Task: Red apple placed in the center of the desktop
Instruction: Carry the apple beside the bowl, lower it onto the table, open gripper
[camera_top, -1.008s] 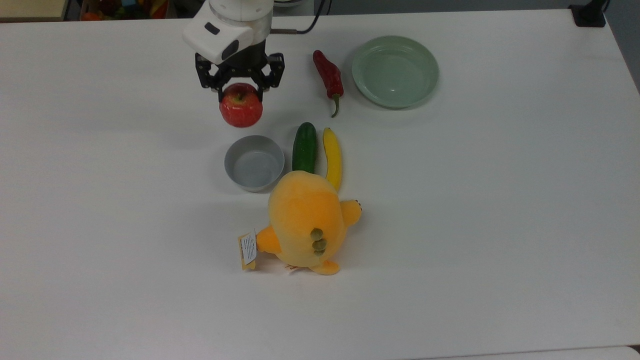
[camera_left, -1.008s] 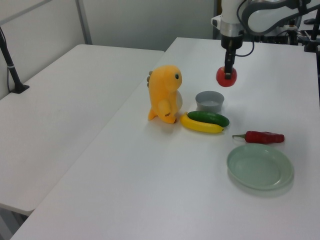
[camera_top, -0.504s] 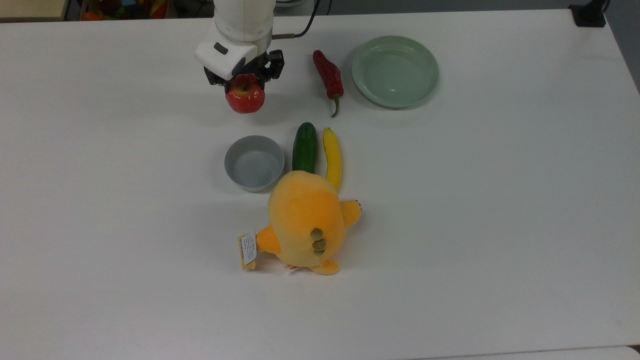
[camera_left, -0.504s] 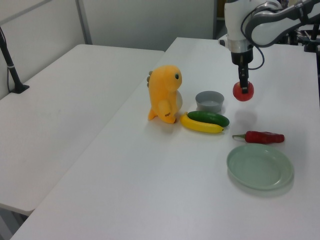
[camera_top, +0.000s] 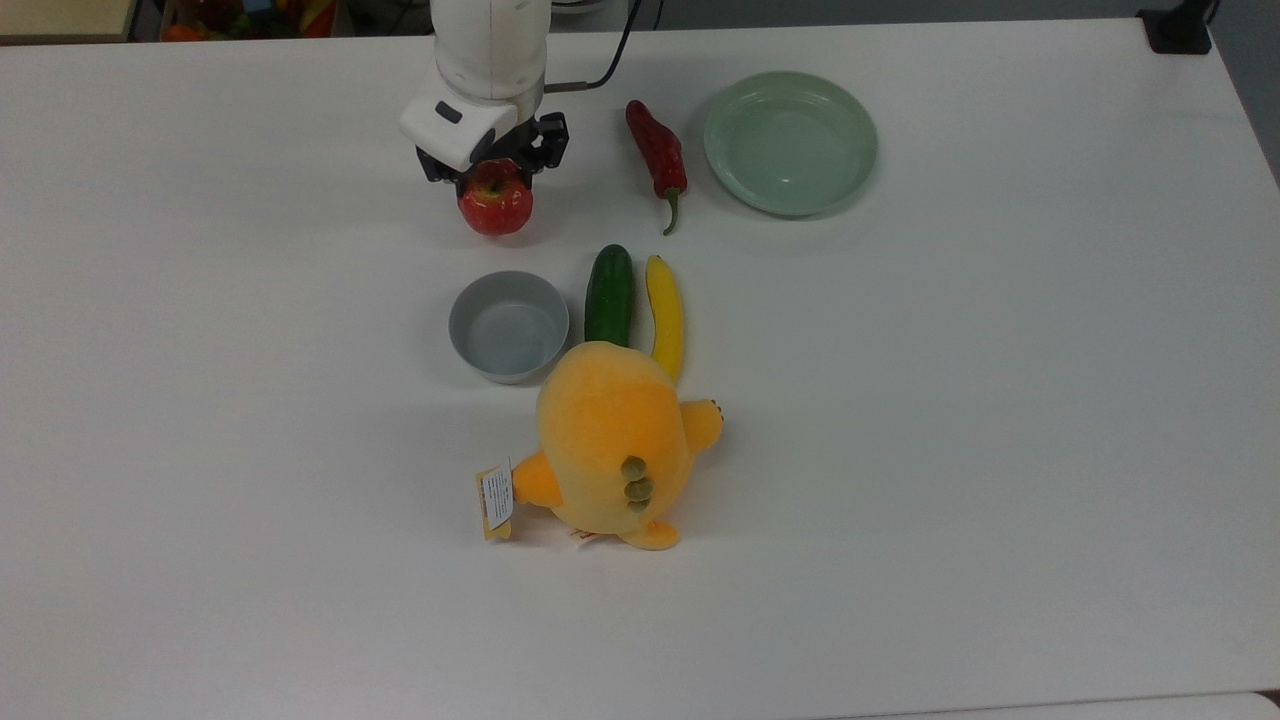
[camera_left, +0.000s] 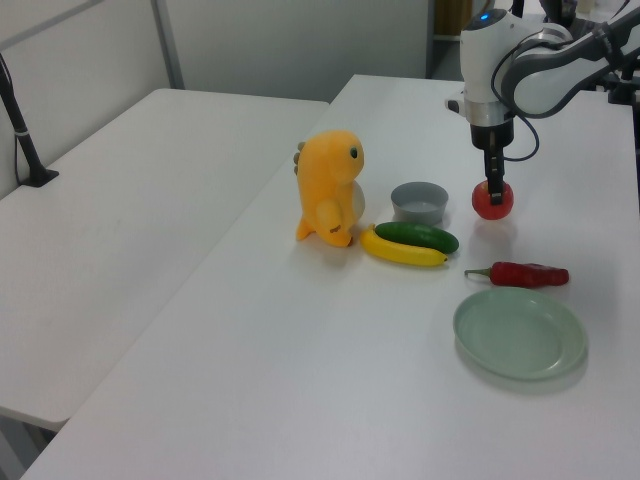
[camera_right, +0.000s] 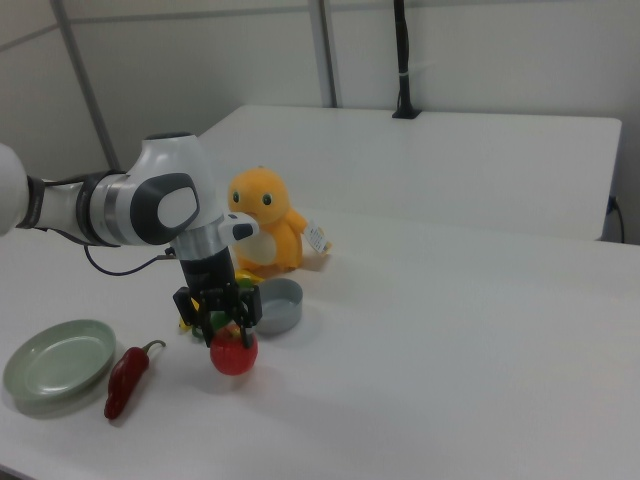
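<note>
Over the last second the claw (camera_top: 494, 172) has carried the red apple (camera_top: 495, 205) down, from high up beside the grey bowl (camera_top: 508, 325) to low over the worktop (camera_top: 1000, 450). The left view shows the same descent: the red apple (camera_left: 492, 200) now sits at or just off the surface, and I cannot tell whether it touches.

The claw is pinching the red apple at its top, fingers on either side of the stem dimple, with the fruit directly below it. In the right view the claw (camera_right: 222, 318) hangs over the red apple (camera_right: 233, 352), the grey bowl (camera_right: 278, 305) just behind.

By my judgement the carry is nearly done; what remains is to settle the apple, let go and lift away. The spot looks off-centre, nearer the worktop's far edge in the top view.

The plush toy (camera_top: 610, 440) carries a small paper tag (camera_top: 496, 497); its printing cannot be read.
</note>
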